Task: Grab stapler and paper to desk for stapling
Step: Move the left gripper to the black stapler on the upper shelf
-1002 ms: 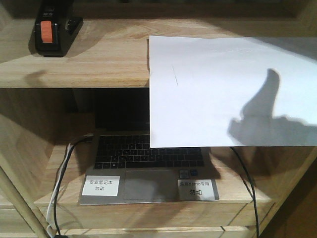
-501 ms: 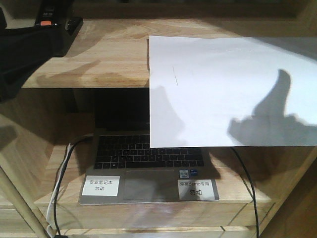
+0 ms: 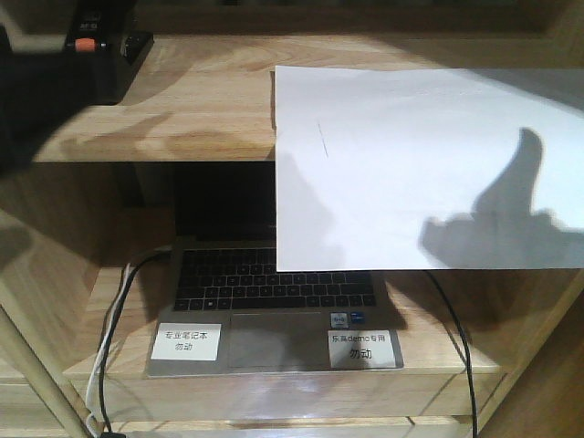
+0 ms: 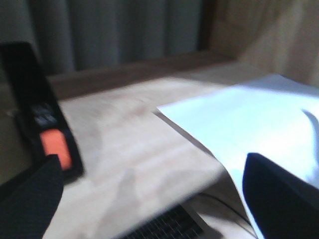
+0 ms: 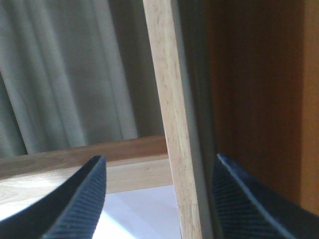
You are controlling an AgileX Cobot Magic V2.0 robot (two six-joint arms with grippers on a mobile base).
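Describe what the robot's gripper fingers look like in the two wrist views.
Both the left gripper and right gripper have two broad, dark blue-black fingers tapering to rounded tips, with smooth, plain surfaces. No cables or markings show.

One stapler (image 3: 111, 62), one paper (image 3: 411, 164), one laptop (image 3: 274, 306)

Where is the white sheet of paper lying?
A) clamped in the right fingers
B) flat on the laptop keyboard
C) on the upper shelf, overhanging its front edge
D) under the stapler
C: the paper rests on the upper shelf, its near part hanging past the edge over the laptop below.
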